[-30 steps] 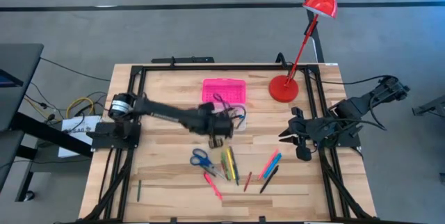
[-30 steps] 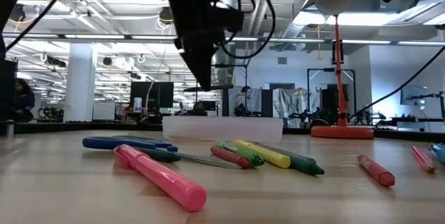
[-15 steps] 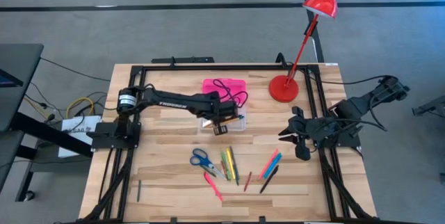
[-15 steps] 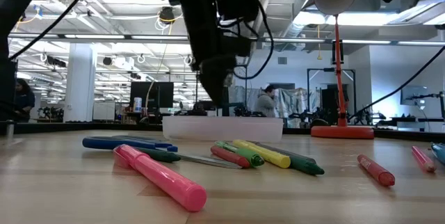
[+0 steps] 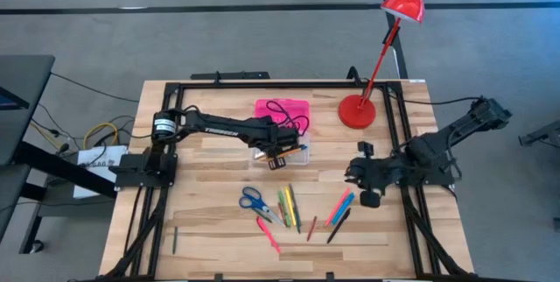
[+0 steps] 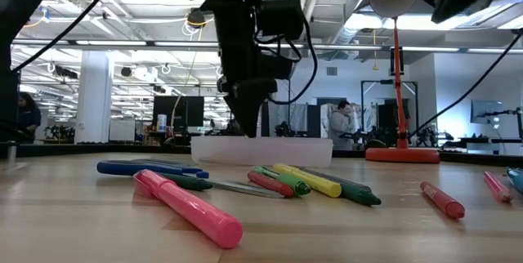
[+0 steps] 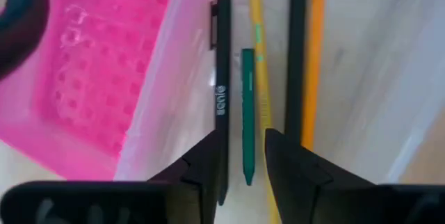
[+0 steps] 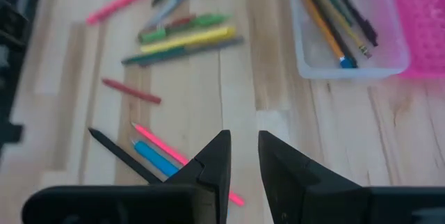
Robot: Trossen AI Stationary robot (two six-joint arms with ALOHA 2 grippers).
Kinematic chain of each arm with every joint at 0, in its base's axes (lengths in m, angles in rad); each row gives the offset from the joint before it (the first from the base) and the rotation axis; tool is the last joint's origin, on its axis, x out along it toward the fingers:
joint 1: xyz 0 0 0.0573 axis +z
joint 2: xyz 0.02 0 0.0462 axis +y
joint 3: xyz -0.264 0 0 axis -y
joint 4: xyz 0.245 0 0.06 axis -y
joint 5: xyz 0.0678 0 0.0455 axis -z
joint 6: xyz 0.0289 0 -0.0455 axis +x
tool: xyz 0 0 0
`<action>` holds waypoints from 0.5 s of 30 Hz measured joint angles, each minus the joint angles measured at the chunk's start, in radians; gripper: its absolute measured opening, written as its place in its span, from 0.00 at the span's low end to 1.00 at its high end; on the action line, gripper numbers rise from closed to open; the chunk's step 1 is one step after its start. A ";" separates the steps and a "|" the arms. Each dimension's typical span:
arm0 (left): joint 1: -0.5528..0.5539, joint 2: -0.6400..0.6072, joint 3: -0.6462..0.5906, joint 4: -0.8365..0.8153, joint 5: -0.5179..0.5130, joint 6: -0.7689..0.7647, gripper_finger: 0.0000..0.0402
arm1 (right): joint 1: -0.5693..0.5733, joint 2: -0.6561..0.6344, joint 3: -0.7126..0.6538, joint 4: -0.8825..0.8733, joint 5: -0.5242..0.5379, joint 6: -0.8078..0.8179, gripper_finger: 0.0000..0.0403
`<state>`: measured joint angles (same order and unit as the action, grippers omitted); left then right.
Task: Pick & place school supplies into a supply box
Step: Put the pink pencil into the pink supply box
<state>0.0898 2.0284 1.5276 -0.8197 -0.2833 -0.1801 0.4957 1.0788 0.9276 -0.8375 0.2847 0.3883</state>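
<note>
The supply box stands at mid-table with its pink lid (image 5: 282, 109) folded back flat and its clear base (image 5: 296, 154) holding several pens and pencils. My left gripper (image 7: 245, 137) points steeply down over that base, open. A green pen (image 7: 247, 113) lies loose in the base under the gap between its fingers. Nearer the front edge lie blue scissors (image 5: 254, 200), green and yellow markers (image 5: 289, 205), a pink marker (image 5: 267, 232), a red one (image 5: 311, 228) and pink, blue and black pens (image 5: 339, 210). My right gripper (image 8: 243, 137) hovers at the right, open by a narrow gap and holding nothing.
A red desk lamp stands on its round base (image 5: 357, 111) at the far right, its arm leaning over the table's edge. A dark pencil (image 5: 174, 239) lies alone at the near left. A black metal frame (image 5: 262, 84) borders the tabletop.
My left gripper has moved a little toward the far edge and sunk over the box's clear base. My right gripper has come down and toward the table's left, nearer the pink, blue and black pens.
</note>
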 joint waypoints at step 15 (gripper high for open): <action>-0.117 -0.315 -0.013 -0.287 -0.129 -0.026 0.28 | 0.000 0.275 0.000 0.030 -0.104 -0.298 0.17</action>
<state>-0.0276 1.7132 1.5148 -1.1065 -0.4120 -0.2056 0.4953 1.3535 0.9279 -0.8074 0.1810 0.0907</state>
